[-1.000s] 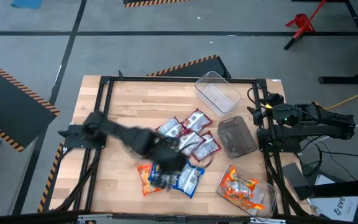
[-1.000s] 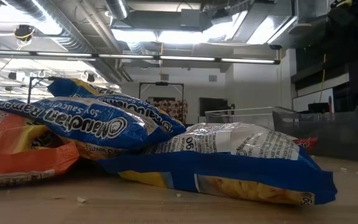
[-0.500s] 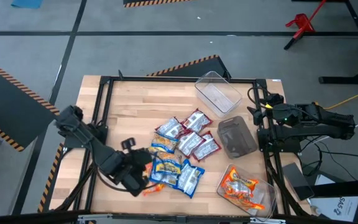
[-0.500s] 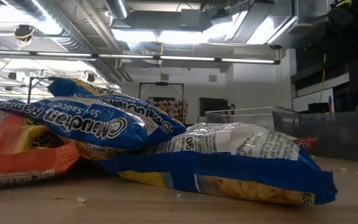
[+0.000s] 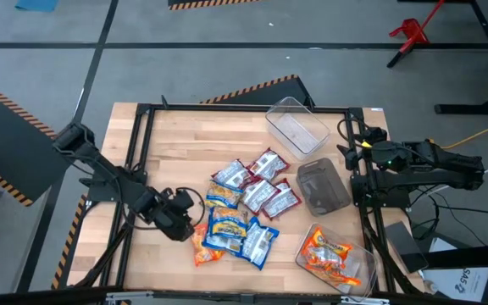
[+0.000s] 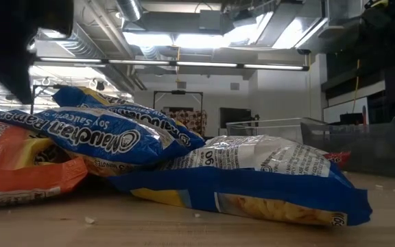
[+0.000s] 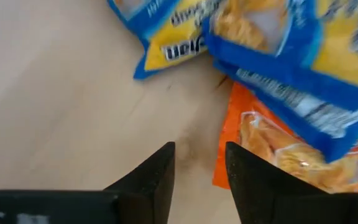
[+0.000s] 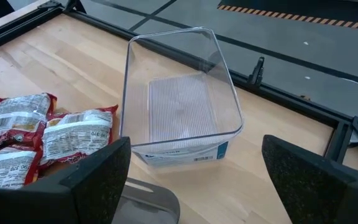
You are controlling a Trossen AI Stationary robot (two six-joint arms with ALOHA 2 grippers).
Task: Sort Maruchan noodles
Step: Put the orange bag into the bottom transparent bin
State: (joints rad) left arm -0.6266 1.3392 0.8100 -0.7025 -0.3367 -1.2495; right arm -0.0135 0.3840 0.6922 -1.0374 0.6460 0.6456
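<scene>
The Maruchan packets lie flat in a loose pile mid-table: several red ones [image 5: 257, 193], four blue-and-yellow ones [image 5: 227, 229] overlapping each other, and an orange one [image 5: 200, 247] partly under the blue. More orange packets [image 5: 333, 258] lie in a clear tub at the near right. My left gripper [image 5: 190, 227] hovers over bare wood just left of the pile, narrowly open and empty [image 7: 201, 163]; the orange packet [image 7: 291, 155] lies just ahead of its fingers. My right gripper [image 8: 196, 149] waits at the table's right edge, wide open.
An empty clear tub [image 5: 296, 125] stands at the far right, seen close in the right wrist view [image 8: 179, 106]. A dark grey tub [image 5: 323, 186] sits right of the red packets. Bare wood [image 5: 168, 152] spreads left and far of the pile. A black frame edges the table.
My left gripper has drawn back from above the blue packets toward the table's left and near edge, then slightly toward the far side. The blue packets it covered show now. Its dark body has come into the low view's upper left corner.
</scene>
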